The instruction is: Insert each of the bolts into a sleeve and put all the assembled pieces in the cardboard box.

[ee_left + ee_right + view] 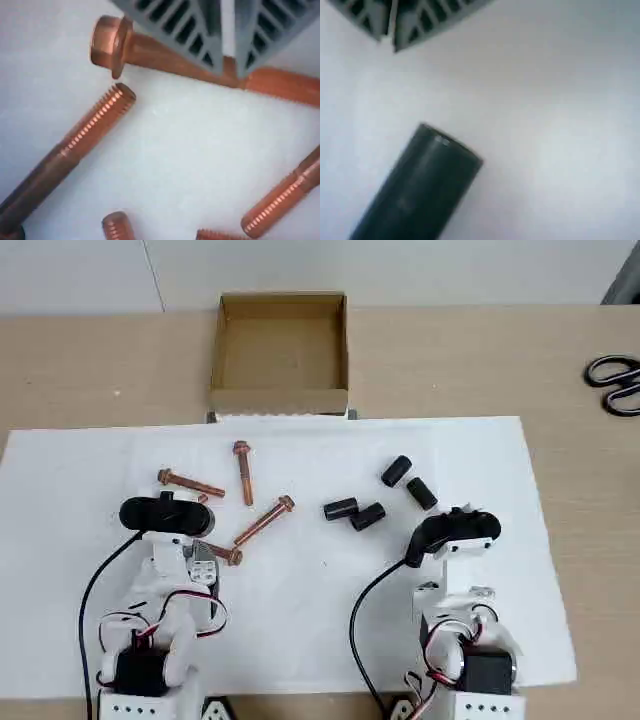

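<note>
left gripper (229, 75) fingers together, tips over nearest bolt (160, 52), right gripper (391, 41) fingers together beside a sleeve (420, 190), bolts (265, 520) loose on paper (300, 630) left, sleeves (368, 516) right, box (280, 400) just beyond paper's far edge

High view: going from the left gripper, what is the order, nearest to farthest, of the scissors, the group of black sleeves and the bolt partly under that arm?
1. Bolt: right at the left gripper, partly hidden under the arm.
2. Sleeves: off to its right, about mid-view.
3. Scissors: far off at the right edge, clearly the farthest.
</note>
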